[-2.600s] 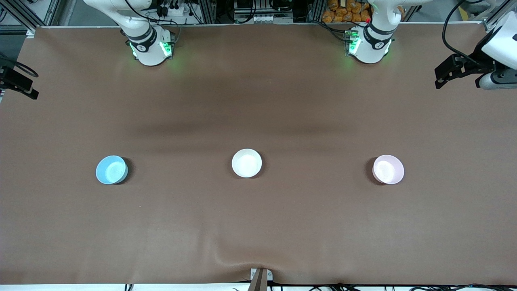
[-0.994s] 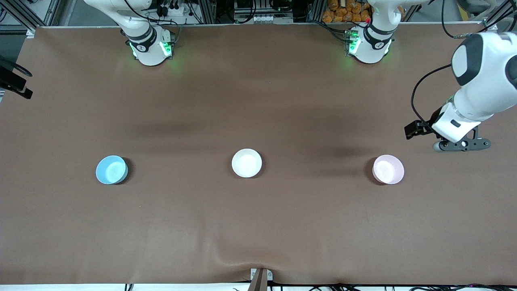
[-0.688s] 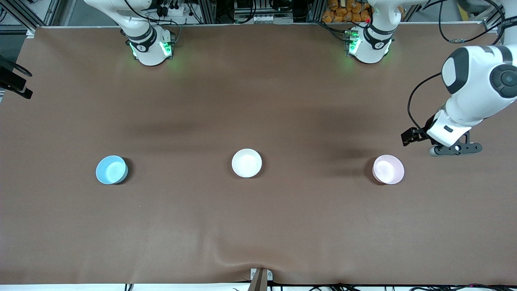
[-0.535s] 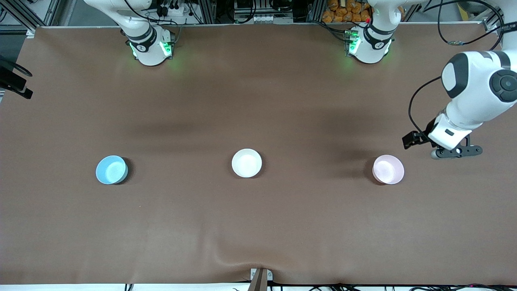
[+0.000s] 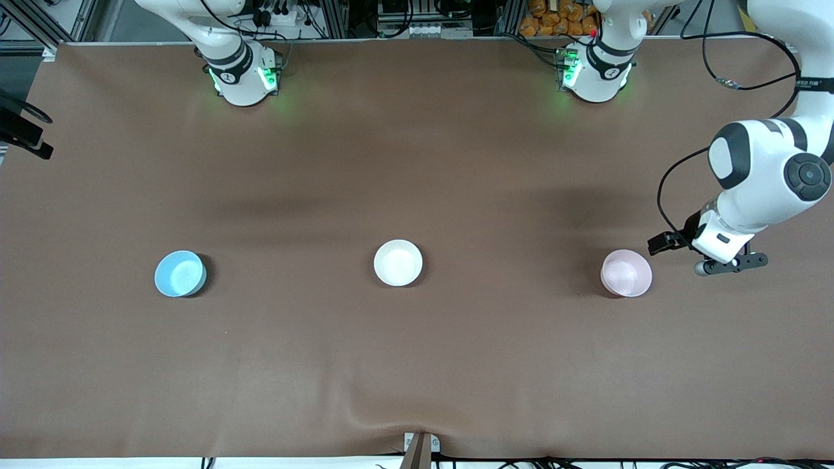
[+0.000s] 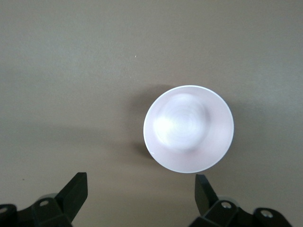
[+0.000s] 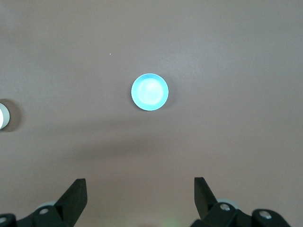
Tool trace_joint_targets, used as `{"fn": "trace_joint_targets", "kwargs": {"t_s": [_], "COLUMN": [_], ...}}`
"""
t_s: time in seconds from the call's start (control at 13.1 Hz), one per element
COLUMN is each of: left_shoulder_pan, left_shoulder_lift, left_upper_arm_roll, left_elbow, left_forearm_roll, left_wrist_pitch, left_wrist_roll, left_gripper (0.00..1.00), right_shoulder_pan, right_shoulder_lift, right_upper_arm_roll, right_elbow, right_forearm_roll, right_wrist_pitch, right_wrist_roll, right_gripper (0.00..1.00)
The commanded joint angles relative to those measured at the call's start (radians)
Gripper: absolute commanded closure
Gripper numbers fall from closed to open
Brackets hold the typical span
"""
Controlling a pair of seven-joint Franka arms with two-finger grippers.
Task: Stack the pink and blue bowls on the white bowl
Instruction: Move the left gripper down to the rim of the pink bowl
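Three bowls stand in a row on the brown table. The blue bowl (image 5: pixel 180 273) is toward the right arm's end, the white bowl (image 5: pixel 398 262) in the middle, the pink bowl (image 5: pixel 626 273) toward the left arm's end. My left gripper (image 5: pixel 728 264) hangs open over the table just beside the pink bowl. In the left wrist view the pink bowl (image 6: pixel 188 128) lies ahead of the open left gripper (image 6: pixel 140 182), not between its fingers. The right gripper (image 7: pixel 140 185) is open and empty, high above the blue bowl (image 7: pixel 149 91), with the white bowl (image 7: pixel 2 115) at the frame edge.
The brown cover (image 5: pixel 417 163) spans the whole table and has a raised wrinkle (image 5: pixel 391 417) near the front edge. A small bracket (image 5: pixel 420 448) sits at that edge. Both arm bases (image 5: pixel 244 75) (image 5: pixel 596 71) stand along the back.
The left arm has swung down over its end of the table, and its gripper now sits lower and closer beside the pink bowl. The bowls and the right arm have not moved.
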Motion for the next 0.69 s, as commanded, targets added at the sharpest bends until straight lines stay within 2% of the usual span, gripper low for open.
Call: {"fn": "trace_joint_targets", "kwargs": {"t_s": [0.0, 0.31, 0.61], "left_shoulder_pan": [0.015, 0.03, 0.032], "left_shoulder_lift": [0.025, 0.065, 0.135], "left_upper_arm_roll": [-0.01, -0.01, -0.01], "left_elbow": [0.009, 0.01, 0.058], "left_forearm_roll": [-0.036, -0.038, -0.038], "left_wrist_pitch": [0.022, 0.069, 0.097], "left_wrist_roll": [0.019, 0.019, 0.019], "left_gripper": [0.0, 0.0, 0.0], "right_shoulder_pan": [-0.017, -0.017, -0.018], "right_shoulder_lift": [0.007, 0.007, 0.007], "right_upper_arm_roll": [0.013, 0.013, 0.013], "right_elbow": [0.018, 0.018, 0.018], "right_forearm_roll": [-0.001, 0.001, 0.001], "right_wrist_pitch": [-0.012, -0.011, -0.011], "right_wrist_roll": [-0.013, -0.013, -0.013], "right_gripper": [0.0, 0.0, 0.0]}}
